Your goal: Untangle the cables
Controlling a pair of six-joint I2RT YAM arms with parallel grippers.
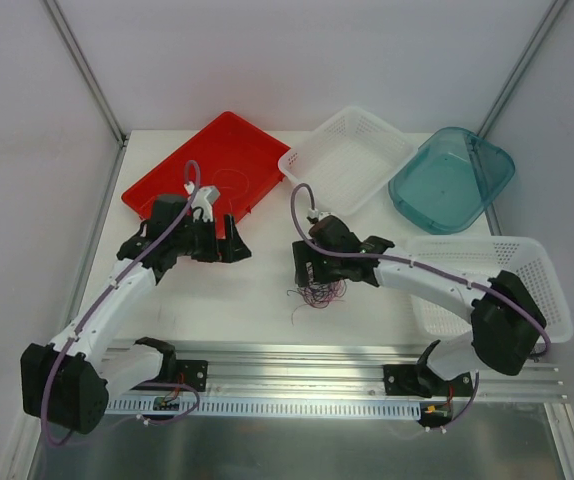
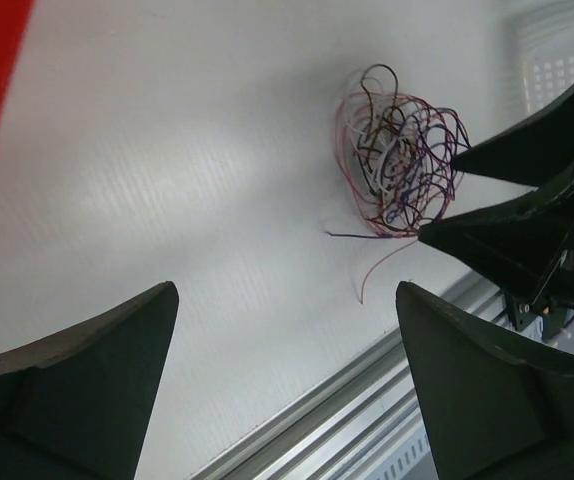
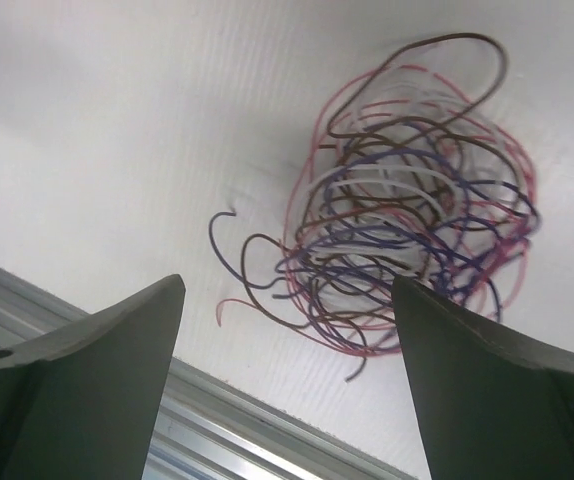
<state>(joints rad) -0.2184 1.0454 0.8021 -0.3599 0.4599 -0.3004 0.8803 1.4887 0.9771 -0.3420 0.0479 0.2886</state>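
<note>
The cables [image 1: 317, 293] are one palm-sized tangle of thin purple, dark red, pink, black and whitish wires lying on the white table near its front edge. In the right wrist view the tangle [image 3: 407, 230] lies just beyond my right gripper [image 3: 287, 285], which is open and empty above it. In the top view my right gripper [image 1: 312, 272] hovers right behind the tangle. My left gripper [image 1: 229, 245] is open and empty, well to the tangle's left. In the left wrist view my left gripper [image 2: 287, 290] faces the tangle [image 2: 397, 160], with the right gripper's fingers [image 2: 527, 160] beside it.
A red tray [image 1: 237, 150] lies at the back left, a white basket [image 1: 352, 165] at the back middle, a teal tub [image 1: 452, 185] at the back right. Another white basket [image 1: 537, 270] sits at the right. An aluminium rail [image 1: 317, 360] runs along the near edge.
</note>
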